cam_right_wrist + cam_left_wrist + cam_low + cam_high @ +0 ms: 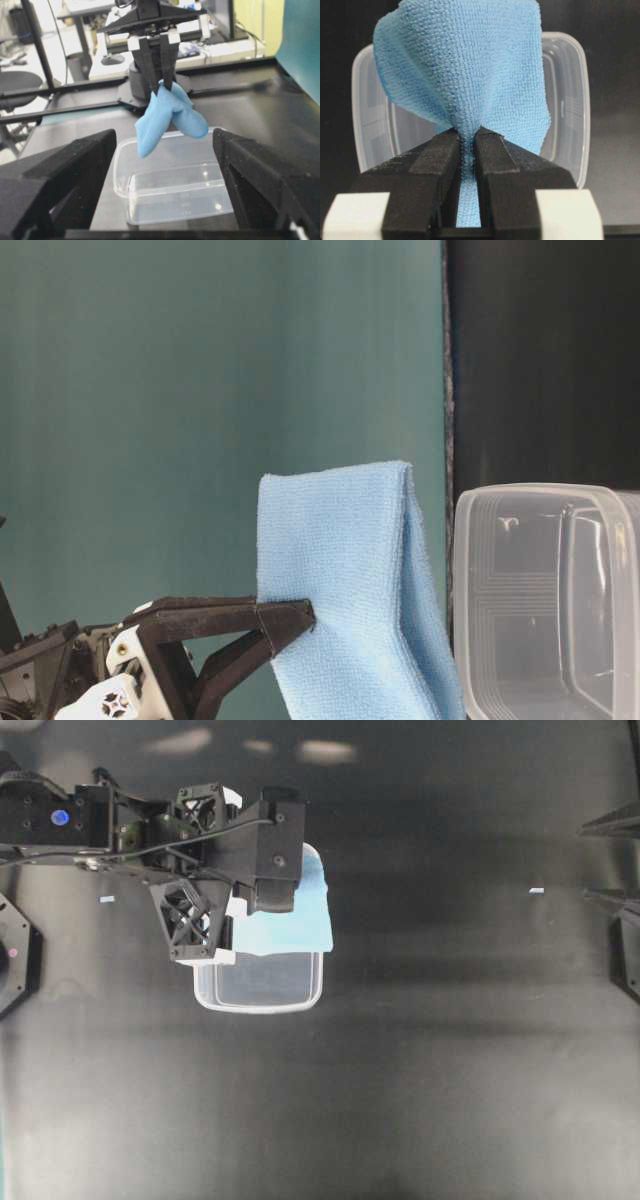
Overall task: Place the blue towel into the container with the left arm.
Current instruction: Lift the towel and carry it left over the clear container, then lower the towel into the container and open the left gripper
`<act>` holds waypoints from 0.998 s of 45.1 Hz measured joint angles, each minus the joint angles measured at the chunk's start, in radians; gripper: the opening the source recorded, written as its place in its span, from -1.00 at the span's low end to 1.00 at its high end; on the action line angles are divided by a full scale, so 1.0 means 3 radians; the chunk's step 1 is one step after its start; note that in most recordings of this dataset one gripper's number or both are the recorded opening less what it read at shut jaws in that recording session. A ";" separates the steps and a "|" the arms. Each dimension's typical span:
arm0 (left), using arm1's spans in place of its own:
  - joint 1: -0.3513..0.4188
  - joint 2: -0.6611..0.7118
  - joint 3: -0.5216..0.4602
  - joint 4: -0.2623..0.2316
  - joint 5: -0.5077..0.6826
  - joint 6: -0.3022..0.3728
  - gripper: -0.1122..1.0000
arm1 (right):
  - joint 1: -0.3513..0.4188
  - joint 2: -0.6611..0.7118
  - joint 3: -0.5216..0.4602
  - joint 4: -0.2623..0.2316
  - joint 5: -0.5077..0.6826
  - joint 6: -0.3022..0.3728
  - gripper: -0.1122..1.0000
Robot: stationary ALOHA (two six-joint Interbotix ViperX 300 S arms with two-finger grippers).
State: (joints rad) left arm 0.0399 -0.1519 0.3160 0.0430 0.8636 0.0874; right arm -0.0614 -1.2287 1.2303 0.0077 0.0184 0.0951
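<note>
Overhead, my left claw point(262, 870) hangs over the far end of the container point(262, 982), with the blue towel point(290, 925) hanging above its rim on the dark worktop point(450, 1070). Table-level shows fuzzy microfibre folded beside the clear, round-cornered tub. My wrist view: claw clenched on a towel fold. From the right wrist, towel dangles above the tub; my right claw point(165, 185) stands released. Lifting looks done; lowering and release remain.

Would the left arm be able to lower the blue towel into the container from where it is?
Probably yes: the left gripper holds the blue towel above the open, lidless container, with nothing between them.
</note>
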 measured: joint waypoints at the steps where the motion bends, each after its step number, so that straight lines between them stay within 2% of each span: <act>1: 0.0000 0.0000 -0.0005 0.0000 -0.0005 0.0010 -0.70 | 0.0000 0.0000 0.0000 -0.0005 0.0000 0.0000 0.56; 21: 0.0036 0.0092 0.0123 0.0000 -0.0087 0.0026 -0.66 | 0.0000 0.0000 0.0005 -0.0005 -0.0005 0.0000 0.56; 24: 0.0041 0.0087 0.0148 0.0000 -0.0097 0.0015 -0.41 | 0.0000 -0.0005 0.0005 -0.0005 -0.0005 0.0000 0.56; 31: 0.0046 0.0087 0.0225 0.0000 -0.0128 -0.0041 0.43 | 0.0005 -0.0005 0.0000 -0.0005 -0.0005 -0.0005 0.56; 35: 0.0046 0.0082 0.0240 0.0000 -0.0148 -0.0056 0.76 | 0.0000 -0.0005 0.0005 -0.0005 -0.0005 0.0000 0.56; 38: 0.0046 0.0046 0.0240 0.0000 -0.0174 -0.0082 0.83 | 0.0005 -0.0005 0.0005 0.0000 -0.0005 0.0000 0.56; 45: 0.0046 -0.0189 0.0307 0.0000 -0.0240 -0.0123 0.66 | 0.0000 -0.0005 0.0000 -0.0005 -0.0005 -0.0005 0.56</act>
State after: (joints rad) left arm 0.0537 -0.2086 0.4080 0.0430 0.7915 0.0506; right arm -0.0614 -1.2303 1.2303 0.0061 0.0169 0.0936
